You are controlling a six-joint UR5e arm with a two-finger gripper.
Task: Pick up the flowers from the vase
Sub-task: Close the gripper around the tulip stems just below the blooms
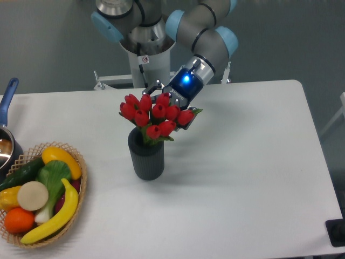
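Observation:
A bunch of red tulips, the flowers (152,115), stands upright in the dark ribbed vase (146,159) left of the table's middle. My gripper (170,106) comes in from behind and to the right, right at the blooms, its blue light glowing. Its jaws are spread, with one fingertip (155,84) showing above the blooms at the upper left. The other finger is mostly hidden behind the right-hand tulips. I cannot tell whether the fingers touch the flowers. The stems are hidden inside the vase.
A woven basket (80,162) with banana, orange, cucumber and other produce sits at the front left. A pot with a blue handle (7,97) is at the left edge. The robot's base (145,59) stands behind the table.

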